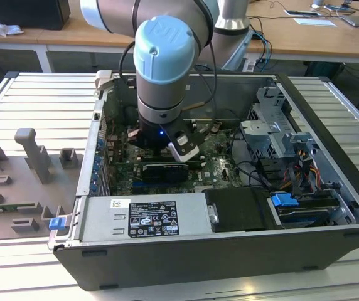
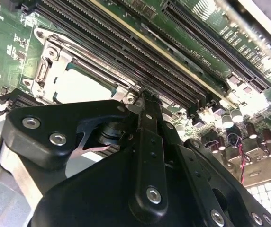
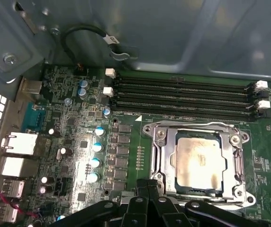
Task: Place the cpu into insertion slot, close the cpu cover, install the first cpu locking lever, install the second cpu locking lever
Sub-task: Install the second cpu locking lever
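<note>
My gripper point(image 3: 147, 189), fingers pressed together and holding nothing, sits at the near edge of the insertion slot point(image 3: 157, 142); the cpu point(image 3: 197, 161) is seated, the cpu cover point(image 3: 235, 163) down around it. Risk as I judge it: fingertips sliding off the rim and scraping the board. Beyond lie memory slots point(image 3: 183, 97), then the case wall point(image 3: 173, 33).

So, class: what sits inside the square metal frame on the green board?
A pale silvery chip lies flat within the metal frame in the first wrist view. The socket under it is covered by the chip. The black tool reaches the frame's near left corner.
</note>
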### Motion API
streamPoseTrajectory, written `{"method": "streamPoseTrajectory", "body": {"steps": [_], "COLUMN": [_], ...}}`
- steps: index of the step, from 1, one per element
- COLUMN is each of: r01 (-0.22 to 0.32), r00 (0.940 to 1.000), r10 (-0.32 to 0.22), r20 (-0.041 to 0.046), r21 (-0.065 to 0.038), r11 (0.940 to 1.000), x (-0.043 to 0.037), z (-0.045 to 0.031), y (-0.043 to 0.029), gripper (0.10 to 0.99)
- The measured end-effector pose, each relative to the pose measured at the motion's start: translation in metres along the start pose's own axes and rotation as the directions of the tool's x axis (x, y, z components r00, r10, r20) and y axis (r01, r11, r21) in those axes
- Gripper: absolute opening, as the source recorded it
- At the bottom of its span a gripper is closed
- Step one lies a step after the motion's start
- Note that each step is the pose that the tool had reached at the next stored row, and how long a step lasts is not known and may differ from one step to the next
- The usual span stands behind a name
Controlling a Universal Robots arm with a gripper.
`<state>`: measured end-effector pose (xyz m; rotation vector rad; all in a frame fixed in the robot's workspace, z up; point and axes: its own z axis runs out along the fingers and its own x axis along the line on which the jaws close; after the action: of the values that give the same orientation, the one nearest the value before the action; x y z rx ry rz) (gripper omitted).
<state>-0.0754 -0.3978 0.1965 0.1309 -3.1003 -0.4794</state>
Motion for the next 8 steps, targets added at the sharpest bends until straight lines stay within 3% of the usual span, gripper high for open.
{"method": "streamPoseTrajectory", "body": {"steps": [6, 8], "r01": [0.001, 0.001], "r00": [1.0, 1.0], "r10": [-0.001, -0.001], "r20": [0.0004, 0.0005], "r21": [-0.006, -0.006], "r11": [1.0, 1.0], "x": [0.0006, 0.0005], "z": [0.0006, -0.0051], "y": [-0.0002, 0.0016], "gripper": [0.106, 0.106]}}
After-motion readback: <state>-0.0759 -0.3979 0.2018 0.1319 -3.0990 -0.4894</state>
